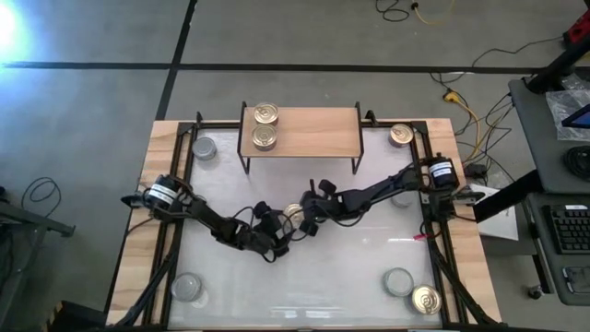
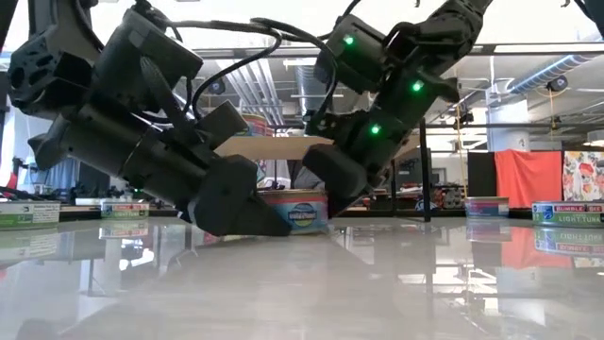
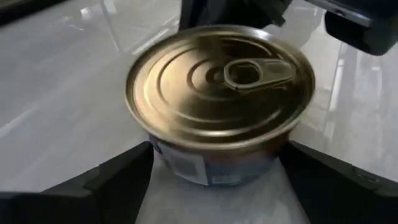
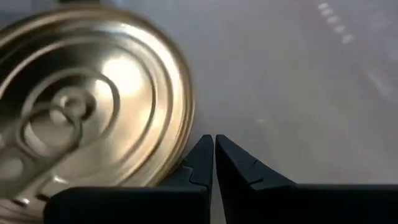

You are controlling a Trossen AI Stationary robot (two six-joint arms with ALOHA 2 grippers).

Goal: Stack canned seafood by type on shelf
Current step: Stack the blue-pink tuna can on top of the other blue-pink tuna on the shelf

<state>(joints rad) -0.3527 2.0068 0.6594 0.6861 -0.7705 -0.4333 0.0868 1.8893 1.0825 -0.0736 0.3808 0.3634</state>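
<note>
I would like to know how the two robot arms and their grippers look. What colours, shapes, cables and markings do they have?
Both arms are black and built of blocky jointed segments, with loose black cables looping beside them. Each carries a white label band near its base. The left gripper has two wide, flat, matte black fingers. The right gripper has black fingers that narrow to pointed tips. In the low view, small green lights glow on one arm's housing.

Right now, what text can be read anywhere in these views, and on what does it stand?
"BUMBLE BEE" and "LIGHT TUNA": side label of the tin at the right edge of the low view.
Label on the gold-lidded tin at table centre: too blurred.
Other tins' labels: too small.
</note>
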